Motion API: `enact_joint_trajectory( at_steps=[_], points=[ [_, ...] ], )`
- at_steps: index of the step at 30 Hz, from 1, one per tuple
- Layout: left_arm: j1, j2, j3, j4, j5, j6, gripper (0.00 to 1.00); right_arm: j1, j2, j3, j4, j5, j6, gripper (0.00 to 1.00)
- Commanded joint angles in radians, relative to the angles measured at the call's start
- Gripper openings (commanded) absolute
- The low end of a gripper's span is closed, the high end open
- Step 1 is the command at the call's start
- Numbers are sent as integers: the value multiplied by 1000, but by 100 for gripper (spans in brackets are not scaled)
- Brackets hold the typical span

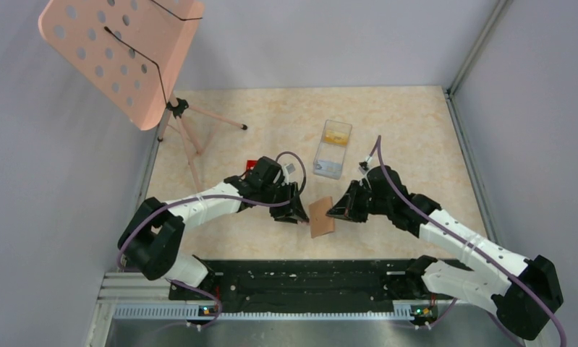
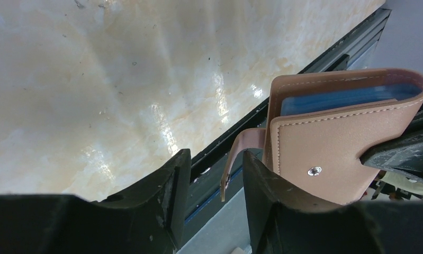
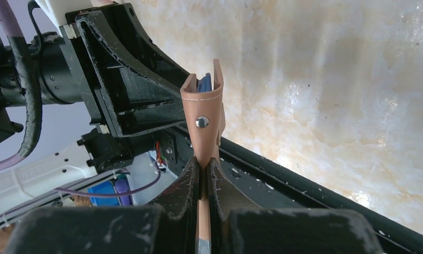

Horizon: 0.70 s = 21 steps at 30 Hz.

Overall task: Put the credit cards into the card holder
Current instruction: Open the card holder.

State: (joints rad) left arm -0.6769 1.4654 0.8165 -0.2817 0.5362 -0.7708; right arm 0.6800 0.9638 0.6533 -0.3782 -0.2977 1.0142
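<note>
The tan card holder (image 1: 321, 217) hangs between my two grippers near the table's front. My right gripper (image 3: 204, 166) is shut on its lower edge and holds it on edge, stud (image 3: 201, 122) facing the camera. My left gripper (image 2: 212, 164) is open; the holder's closing tab (image 2: 235, 159) hangs between its fingers, close to the right finger (image 2: 267, 185) and not pinched. Blue lining (image 2: 347, 98) shows in the holder's open top. Yellow-orange credit cards (image 1: 336, 132) lie in the clear plastic box. Pale cards lie in the box's front end.
The clear plastic box (image 1: 332, 150) stands behind the grippers, mid-table. A small red tray (image 1: 250, 165) is partly hidden behind the left arm. A pink perforated stand (image 1: 119, 50) on a tripod is at the back left. The black base rail (image 1: 300, 278) runs along the front edge.
</note>
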Motion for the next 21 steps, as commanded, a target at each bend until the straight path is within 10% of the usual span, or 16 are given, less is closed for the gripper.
enact_joint_trajectory(
  at_steps=[1, 10, 14, 21],
  points=[
    [-5, -3, -1, 51, 26, -6, 45, 4, -17, 5, 58, -13, 17, 0],
    [-6, 26, 32, 35, 25, 5, 0, 4, 26, 24, 75, -27, 11, 0],
    [-7, 2, 68, -34, -21, 29, 0, 1, 59, 56, 49, -18, -29, 0],
    [-4, -103, 121, -154, -105, 36, 0, -109, 197, 254, -152, 35, -256, 61]
  ],
)
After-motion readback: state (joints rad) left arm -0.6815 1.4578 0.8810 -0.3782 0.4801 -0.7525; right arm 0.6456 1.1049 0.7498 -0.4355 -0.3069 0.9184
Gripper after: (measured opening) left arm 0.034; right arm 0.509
